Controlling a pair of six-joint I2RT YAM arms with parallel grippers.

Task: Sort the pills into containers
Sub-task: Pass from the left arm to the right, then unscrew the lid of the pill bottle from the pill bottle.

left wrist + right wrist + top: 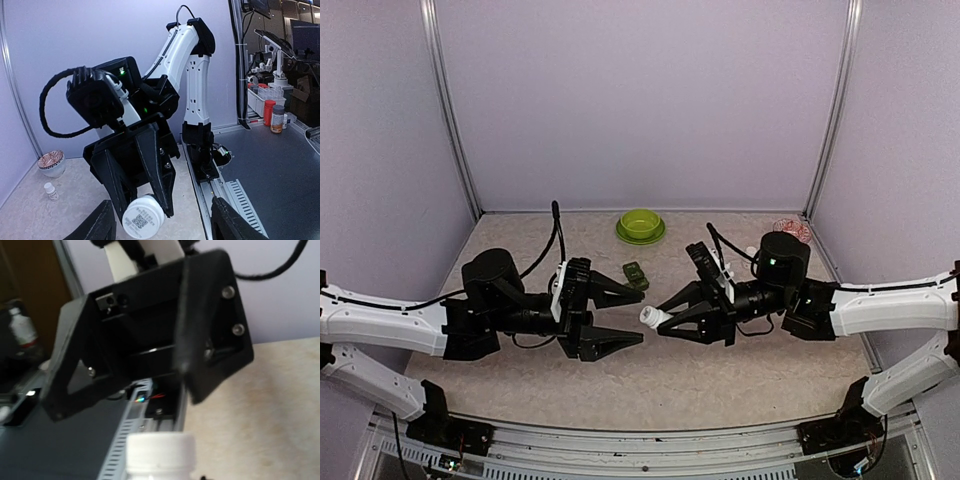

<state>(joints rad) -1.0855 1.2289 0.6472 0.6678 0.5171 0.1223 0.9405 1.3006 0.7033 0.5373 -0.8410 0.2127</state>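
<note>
While the right pincer [665,318] is clamped on a small white plastic bottle [651,318], held lying level and pointing across at the other arm, the left pincer [640,313] faces it with its black fingers [100,226] spread apart, gripping nothing. Seen from the left wrist, those fingers stand to either side of the bottle's round end, which bears a printed code label, and neither touches it. From the right wrist the bottle's white cap sits at the bottom of the view, and the left pincer stands wide beyond it, one finger blurred.

Both pincers meet over the middle of the beige speckled tabletop [720,385]. Just beyond the left pincer's far finger, the small dark green rectangular pill box [636,274] lies on that tabletop. Farther back, near the rear wall, stands a lime green round bowl [640,226]. At the far right corner sits a small pale bowl of reddish-brown bits [790,228], with a second tiny white bottle [751,251] upright near it. Pale lilac wall panels [640,100] close the back and both sides, joined by slim metal posts [450,110].
</note>
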